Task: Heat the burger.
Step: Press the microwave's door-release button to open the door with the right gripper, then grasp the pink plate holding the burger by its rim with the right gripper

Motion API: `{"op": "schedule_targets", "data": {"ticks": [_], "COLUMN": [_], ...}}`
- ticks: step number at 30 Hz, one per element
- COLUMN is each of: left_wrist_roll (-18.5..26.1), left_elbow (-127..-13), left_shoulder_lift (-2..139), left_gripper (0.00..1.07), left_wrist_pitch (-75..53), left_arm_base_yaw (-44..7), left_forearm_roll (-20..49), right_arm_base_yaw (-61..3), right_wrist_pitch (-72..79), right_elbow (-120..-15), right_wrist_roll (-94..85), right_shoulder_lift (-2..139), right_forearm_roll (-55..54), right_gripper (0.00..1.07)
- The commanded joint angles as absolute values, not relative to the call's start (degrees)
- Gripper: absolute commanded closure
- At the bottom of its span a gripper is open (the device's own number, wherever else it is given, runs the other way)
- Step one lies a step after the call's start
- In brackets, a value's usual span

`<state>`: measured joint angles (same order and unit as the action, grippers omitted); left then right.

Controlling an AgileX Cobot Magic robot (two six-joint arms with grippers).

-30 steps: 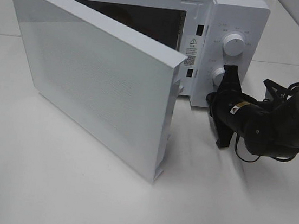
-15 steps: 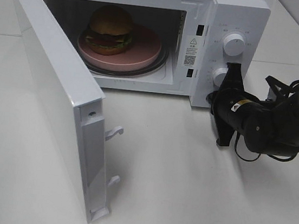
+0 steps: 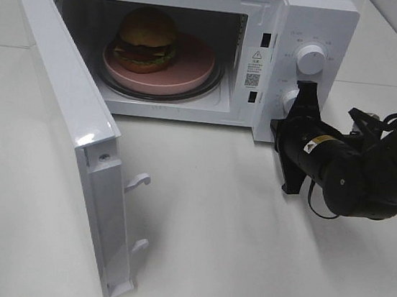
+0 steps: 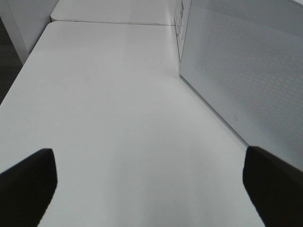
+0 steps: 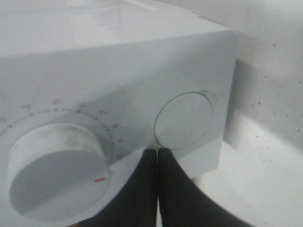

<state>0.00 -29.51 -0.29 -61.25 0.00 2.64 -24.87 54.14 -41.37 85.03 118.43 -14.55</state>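
While the right gripper (image 5: 157, 152) is being held with its two dark fingers pinched fully together and nothing between them, it is being used as one blunt point rather than as a clamp. That point is being pressed against the front of the control panel, at its lower edge between the dial (image 5: 57, 172) and the round flat button (image 5: 185, 120) beside it. Whether the button itself is being touched cannot be told. Such a pose is being judged fit for pushing a door release or nudging a control, not for carrying anything. Outward from the tips, the microwave (image 3: 323, 19) is being left with its door (image 3: 60, 95) standing wide open toward the left arm's side, the latch hooks on its free edge being exposed. Inside the cavity the burger (image 3: 147, 37) is being carried on the left part of a pink plate (image 3: 190, 71). The plate is being supported by the glass turntable (image 3: 219, 86), so the food is being presented where heating is meant to happen. The left gripper (image 4: 147, 156) is being held wide apart and empty, low over the white table (image 4: 109, 94) just beside the door's outer face. That placing is being judged handy for pushing the door closed. With the door open, heating is not yet being made possible, and closing it and setting the dial are being judged the remaining steps.
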Motion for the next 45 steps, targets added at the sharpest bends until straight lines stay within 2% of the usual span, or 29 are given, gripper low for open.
{"op": "schedule_targets", "data": {"ticks": [1, 14, 22, 27, 28, 30, 34, 38, 40, 43, 45], "left_wrist_roll": [0.0, 0.0, 0.0, 0.0, 0.0, 0.0, 0.0, 0.0, 0.0, 0.0, 0.0], "left_elbow": [-29.6, -29.6, -29.6, -29.6, -29.6, -29.6, -29.6, -29.6, -29.6, -29.6, -29.6], "left_shoulder_lift": [-1.3, -1.3, -1.3, -1.3, -1.3, -1.3, -1.3, -1.3, -1.3, -1.3, -1.3], "left_gripper": [0.06, 0.06, 0.06, 0.06, 0.06, 0.06, 0.06, 0.06, 0.06, 0.06, 0.06], "left_wrist_pitch": [-61.4, -61.4, -61.4, -61.4, -61.4, -61.4, -61.4, -61.4, -61.4, -61.4, -61.4], "left_arm_base_yaw": [0.1, 0.1, 0.1, 0.1, 0.1, 0.1, 0.1, 0.1, 0.1, 0.1, 0.1], "left_forearm_roll": [2.7, 2.7, 2.7, 2.7, 2.7, 2.7, 2.7, 2.7, 2.7, 2.7, 2.7], "right_arm_base_yaw": [-25.0, -26.1, -26.1, -26.1, -26.1, -26.1, -26.1, -26.1, -26.1, -26.1, -26.1], "right_wrist_pitch": [55.5, 55.6, 51.6, 38.9, 32.4, 29.6, 15.9, 5.9, -4.4, -6.8, -12.5], "right_elbow": [-40.2, -33.9, -29.2, -28.6, -28.6, -28.6, -29.6, -31.3, -34.0, -34.8, -37.2], "right_wrist_roll": [85.0, 84.2, 71.3, 56.7, 49.2, 44.5, 22.8, 12.4, 0.9, -2.3, -9.6], "right_shoulder_lift": [116.5, 113.7, 106.5, 99.9, 96.4, 94.8, 87.9, 84.9, 82.7, 82.6, 82.6], "right_forearm_roll": [-14.1, -13.9, -12.9, -11.1, -11.3, -11.7, -13.2, -14.4, -14.3, -14.1, -14.1], "right_gripper": [1.07, 1.07, 1.07, 1.07, 1.07, 1.07, 1.07, 1.07, 1.05, 1.05, 0.97]}}
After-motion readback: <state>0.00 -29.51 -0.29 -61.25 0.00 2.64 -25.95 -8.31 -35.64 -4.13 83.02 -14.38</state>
